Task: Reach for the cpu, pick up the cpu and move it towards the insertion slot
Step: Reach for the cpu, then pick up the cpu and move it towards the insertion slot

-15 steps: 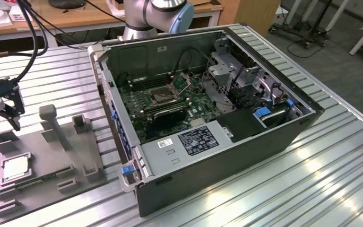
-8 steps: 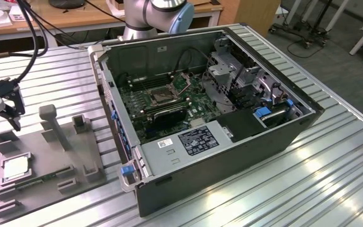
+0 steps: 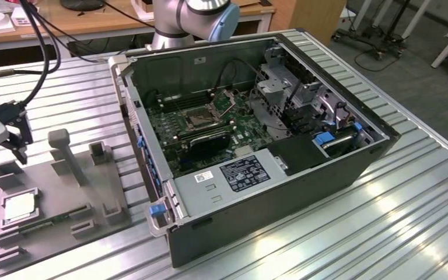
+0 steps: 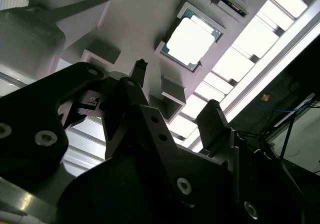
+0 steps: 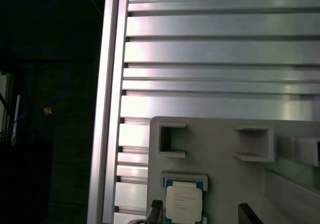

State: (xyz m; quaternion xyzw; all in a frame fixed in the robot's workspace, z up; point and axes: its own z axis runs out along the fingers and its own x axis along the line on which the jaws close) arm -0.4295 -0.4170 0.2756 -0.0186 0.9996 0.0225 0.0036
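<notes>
Since the cpu (image 4: 194,40) sits recessed in its grey holder (image 5: 225,149), I note my gripper (image 4: 177,84) hovering above it, jaws spread wide, holding nothing.

Open computer case (image 3: 302,186) on slatted table (image 3: 410,221); grey tray (image 3: 53,189) (plastic, perhaps) beside.

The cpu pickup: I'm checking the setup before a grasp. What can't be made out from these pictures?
cpu: first wrist view, one side cut off by the picture's edge.
slot: exterior view, too small to see pins or latch.
fixture: second wrist view, partly hidden by the open gripper.
gripper: exterior view, cut off at the view's left edge.
</notes>
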